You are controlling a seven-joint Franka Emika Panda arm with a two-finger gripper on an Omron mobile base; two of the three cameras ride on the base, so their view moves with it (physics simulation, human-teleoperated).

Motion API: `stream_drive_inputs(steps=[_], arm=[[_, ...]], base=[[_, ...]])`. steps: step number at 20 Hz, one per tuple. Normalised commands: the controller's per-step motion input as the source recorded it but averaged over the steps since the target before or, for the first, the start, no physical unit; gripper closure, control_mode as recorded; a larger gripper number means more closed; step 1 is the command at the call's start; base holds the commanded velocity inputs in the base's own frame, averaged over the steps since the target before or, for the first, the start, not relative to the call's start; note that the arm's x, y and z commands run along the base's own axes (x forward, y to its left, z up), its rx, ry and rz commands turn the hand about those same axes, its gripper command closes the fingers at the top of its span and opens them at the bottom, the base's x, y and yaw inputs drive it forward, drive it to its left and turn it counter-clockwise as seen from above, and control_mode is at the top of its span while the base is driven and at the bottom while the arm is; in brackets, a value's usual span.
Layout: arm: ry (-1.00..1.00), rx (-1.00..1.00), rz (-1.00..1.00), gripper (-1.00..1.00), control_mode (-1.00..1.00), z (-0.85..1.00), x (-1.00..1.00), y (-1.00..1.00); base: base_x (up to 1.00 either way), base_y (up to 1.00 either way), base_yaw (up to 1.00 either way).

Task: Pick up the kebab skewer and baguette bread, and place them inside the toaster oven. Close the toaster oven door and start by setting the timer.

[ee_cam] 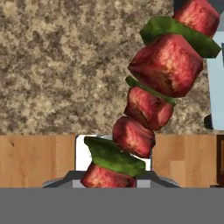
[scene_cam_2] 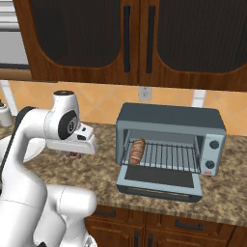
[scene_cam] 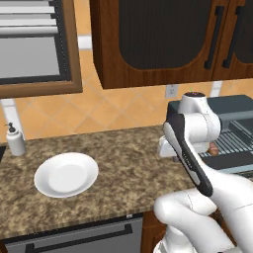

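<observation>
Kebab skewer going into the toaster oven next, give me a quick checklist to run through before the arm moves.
1. kebab skewer held in the gripper: ok, seen close in the hand view.
2. toaster oven door open: ok, folded down flat.
3. baguette bread already on the rack: ok, at its left end.
4. Free rack space right of the bread: ok.
5. Grip firmness: cannot tell, fingertips hidden.

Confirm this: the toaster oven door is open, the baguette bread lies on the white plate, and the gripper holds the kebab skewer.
One thing is wrong: the baguette bread lies on the wire rack inside the toaster oven, as the right base view shows, not on the plate. The toaster oven door is open, and the kebab skewer sits in the gripper.
</observation>
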Motion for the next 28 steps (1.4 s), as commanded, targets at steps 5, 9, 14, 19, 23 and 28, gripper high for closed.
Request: stream_drive_inputs(steps=[5,9,14,19,23,28], arm=[[0.0,0.0,0.13,1.0,-1.0,0.0,0.06,-1.0],[0.0,0.0,0.14,1.0,-1.0,0.0,0.14,-1.0],[0.0,0.0,0.12,1.0,-1.0,0.12,0.3,-1.0],[0.0,0.03,0.07,1.0,-1.0,0.0,0.5,-1.0],[0.0,0.01,0.02,1.0,-1.0,-0.16,0.55,-0.81],[-0.04,0.03,0.01,1.0,-1.0,-0.35,0.23,-0.47]], base=[[0.0,0.0,0.0],[0.0,0.0,0.0],[0.0,0.0,0.0],[0.0,0.0,0.0],[0.0,0.0,0.0],[0.0,0.0,0.0]])
